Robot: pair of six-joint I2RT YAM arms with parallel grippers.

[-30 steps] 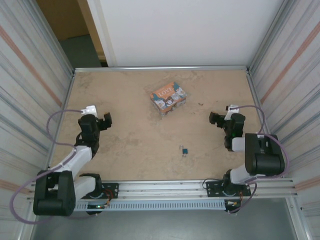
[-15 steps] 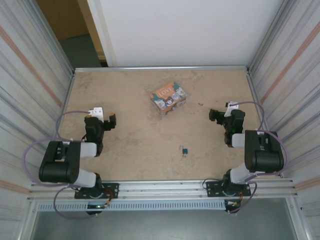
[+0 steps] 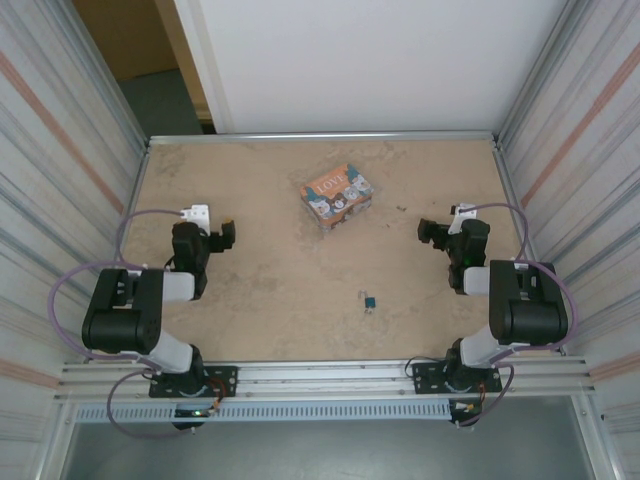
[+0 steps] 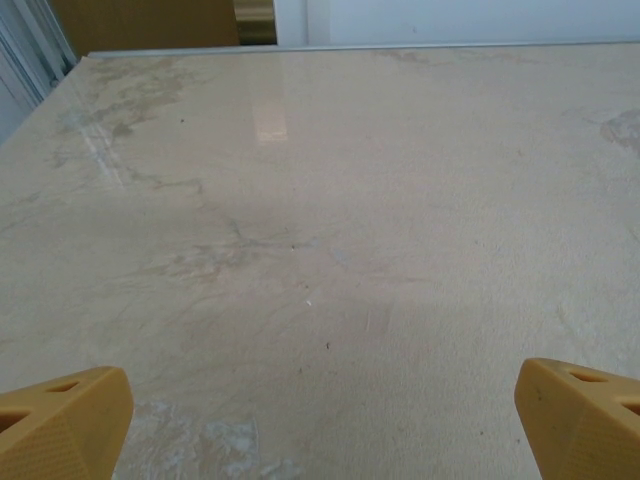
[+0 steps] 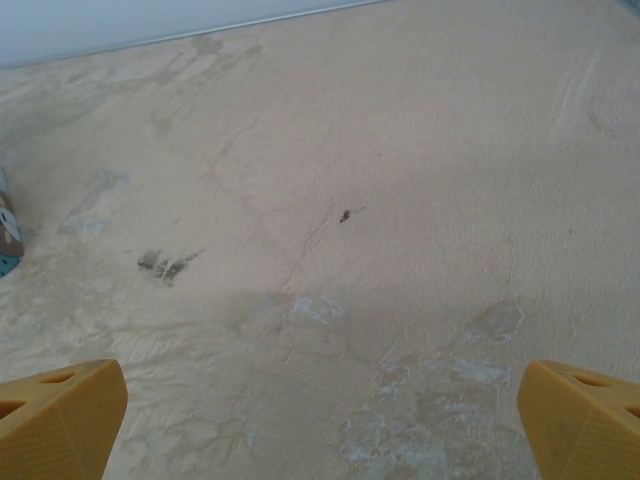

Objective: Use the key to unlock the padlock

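1. At the near edge of the table, a silver aluminium rail [image 3: 330, 378] carries both black arm bases, one at each end.
2. Beyond the rail lies the beige, marble-patterned tabletop [image 3: 280, 290]. Pale scuffs and faint veins mark its surface.
3. A small dark-blue object [image 3: 370, 301] lies on the tabletop right of centre, well apart from both arms. It is the task item, but it is too small to tell whether it is the padlock or the key.
4. The left gripper [image 3: 227, 237] sits over the left side of the tabletop, pointing toward the far side. Its jaws are spread wide and hold nothing. In the left wrist view, the yellow fingertips [image 4: 62, 425] sit at the two lower corners with bare tabletop between them.
5. The right gripper [image 3: 428, 234] sits over the right side, facing the far side. Its jaws are also spread wide and empty. In the right wrist view, its yellow pads [image 5: 60, 420] frame bare tabletop bearing a dark speck [image 5: 345, 215] and a grey smudge [image 5: 165, 265].
6. Farther back, a clear plastic box with an orange printed label [image 3: 337, 194] rests on the tabletop about midway across — tilted relative to the table edges.
7. A white back panel [image 3: 370, 60] closes the far side.
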